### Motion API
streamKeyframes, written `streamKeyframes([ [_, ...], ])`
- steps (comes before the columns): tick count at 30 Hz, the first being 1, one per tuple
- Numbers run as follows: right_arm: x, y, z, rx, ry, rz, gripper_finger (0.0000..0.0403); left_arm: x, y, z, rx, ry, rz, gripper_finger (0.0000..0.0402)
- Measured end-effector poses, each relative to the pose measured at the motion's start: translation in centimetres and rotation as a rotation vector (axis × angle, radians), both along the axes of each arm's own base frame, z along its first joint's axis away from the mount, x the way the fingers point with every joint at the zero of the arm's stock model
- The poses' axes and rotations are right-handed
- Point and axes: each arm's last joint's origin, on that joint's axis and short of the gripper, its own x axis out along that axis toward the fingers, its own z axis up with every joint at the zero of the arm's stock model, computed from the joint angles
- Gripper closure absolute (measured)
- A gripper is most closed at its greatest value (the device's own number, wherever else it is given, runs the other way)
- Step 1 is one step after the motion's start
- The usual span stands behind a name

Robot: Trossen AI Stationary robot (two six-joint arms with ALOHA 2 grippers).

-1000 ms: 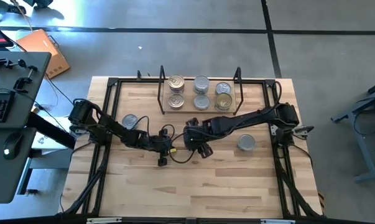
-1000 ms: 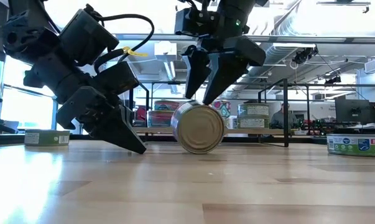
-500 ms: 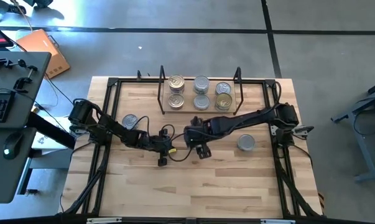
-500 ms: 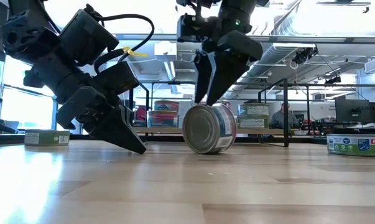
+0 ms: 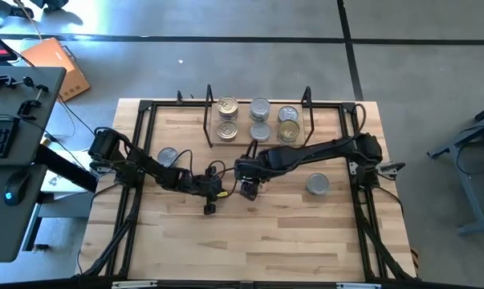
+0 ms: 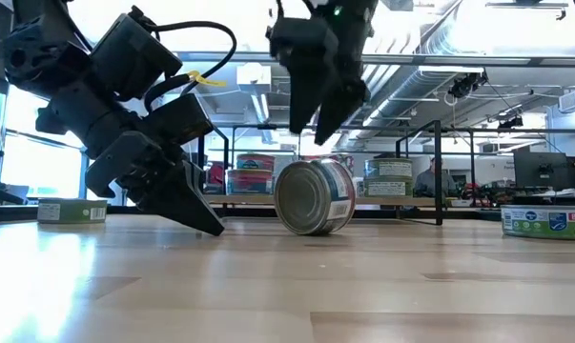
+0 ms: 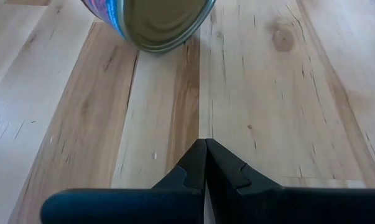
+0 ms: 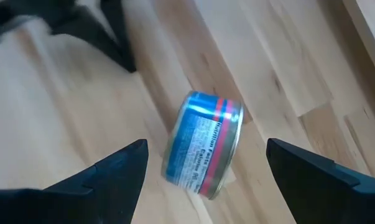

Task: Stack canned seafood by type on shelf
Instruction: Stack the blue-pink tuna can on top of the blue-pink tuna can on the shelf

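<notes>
One tin [image 6: 314, 196] lies on its side on the table, resting on its curved blue-and-red label wall [image 8: 203, 146]. Its gold end [image 7: 159, 18] faces my left gripper. My right gripper [image 6: 311, 124] hangs open above it, a finger to each side [image 8: 206, 145], touching nothing. My left gripper [image 7: 206, 155] is shut, slanting down with its tips low over the wood [image 6: 211, 224], a short way to the tin's left [image 5: 209, 208]. The shelf [image 5: 213, 144] near the far edge carries several tins [image 5: 259, 119], some in stacks.
A loose silver-lidded tin [image 5: 168, 155] sits flat near the left arm, and another [image 5: 318, 185] is right of centre [image 6: 549, 221]. The black table frame [image 5: 137, 128] runs along the edges. The wide near half of the table [image 5: 258, 249] is bare wood.
My right gripper, whose fingers stood astride the top of the lying tin, has risen clear of it and turned. The tin has swung round on the table, so its label now faces more toward the near edge, and it stays on its side.
</notes>
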Motion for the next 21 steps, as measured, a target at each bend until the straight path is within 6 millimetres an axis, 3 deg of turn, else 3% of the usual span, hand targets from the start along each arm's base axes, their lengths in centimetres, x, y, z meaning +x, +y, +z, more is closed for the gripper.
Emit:
streamKeyframes([
  [6, 0.9, 0.0, -2.3, -0.030, 0.045, -0.018, 0.0081, 0.0, 0.0, 0.0, 0.000, 0.000, -0.001, 0.0401],
  [13, 1.5, 0.2, -4.2, -0.043, 0.097, 0.110, 0.0091, 0.0, 0.0, 0.0, 0.001, -0.001, -0.001, 0.0401],
  [16, 1.6, 0.8, -4.8, -0.086, 0.113, 0.139, 0.0128, 0.0, 0.0, 0.0, 0.002, 0.002, 0.000, 0.0401],
  [20, 1.6, 1.8, -5.3, -0.136, 0.127, 0.182, 0.0225, -0.1, -0.4, -0.1, 0.013, 0.006, -0.006, 0.0401],
  [21, 1.6, 2.1, -5.3, -0.146, 0.127, 0.192, 0.0228, -0.2, -0.6, -0.1, 0.019, 0.008, -0.008, 0.0401],
])
